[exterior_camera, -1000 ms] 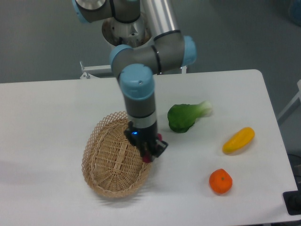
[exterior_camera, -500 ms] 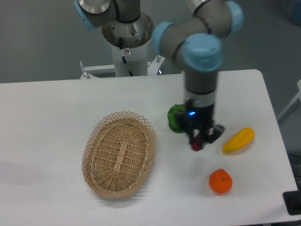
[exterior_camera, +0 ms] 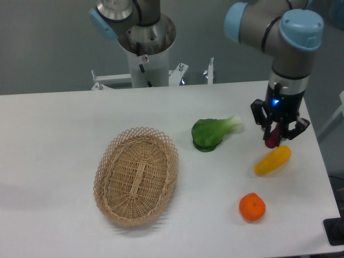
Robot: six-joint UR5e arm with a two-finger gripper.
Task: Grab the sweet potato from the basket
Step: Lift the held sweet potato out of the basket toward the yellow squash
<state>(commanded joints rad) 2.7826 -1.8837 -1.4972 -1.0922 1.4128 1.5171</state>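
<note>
So in the fixed camera view the gripper (exterior_camera: 275,135) hangs over the right side of the white table (exterior_camera: 64,140), fingers clamped on the sweet potato (exterior_camera: 272,137), which pokes out dark red between them. It's held in the air just above the yellow vegetable (exterior_camera: 272,160), well apart from the basket (exterior_camera: 136,175). A green leafy vegetable (exterior_camera: 212,133) sits between basket and gripper, with an orange fruit (exterior_camera: 252,207) near the front edge
</note>
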